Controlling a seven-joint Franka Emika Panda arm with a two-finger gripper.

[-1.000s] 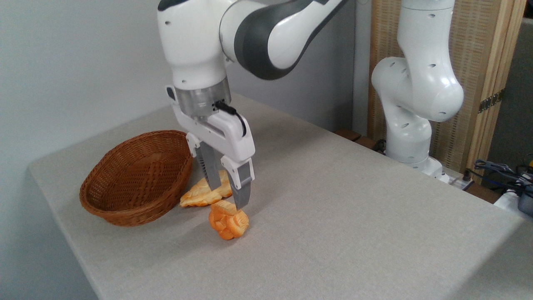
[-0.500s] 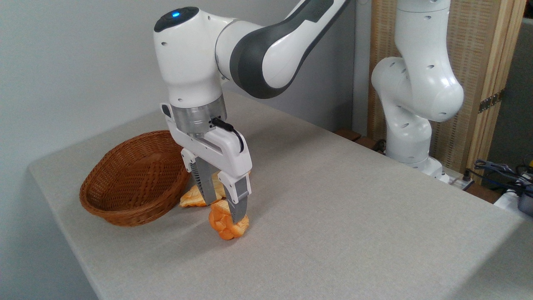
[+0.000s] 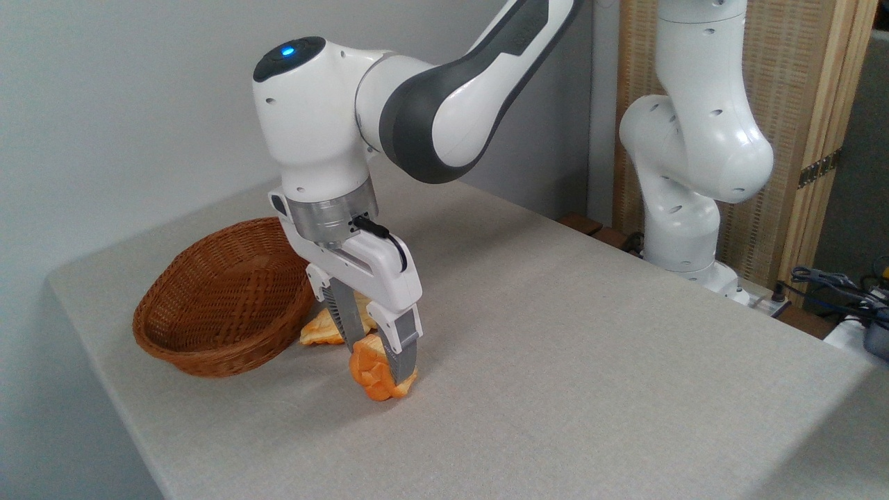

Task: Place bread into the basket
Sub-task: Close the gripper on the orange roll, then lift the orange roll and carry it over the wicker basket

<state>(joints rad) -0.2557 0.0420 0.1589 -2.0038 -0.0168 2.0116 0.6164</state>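
- The gripper [image 3: 378, 357] is lowering further than a second ago, its fingers now straddling the bun [image 3: 378, 375] on the table [image 3: 590, 361].
- It is not squeezing yet.
- The bun is lying just right of the empty basket [image 3: 222, 298]; grasping appears to be starting.

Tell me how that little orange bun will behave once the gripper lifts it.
The bun looks glossy, so it may slip between the gripper's narrow fingers. Its knotted ridges could give the pads some purchase. Being small and roundish, it would probably roll a little if dropped on the table, and it seems light for the gripper.
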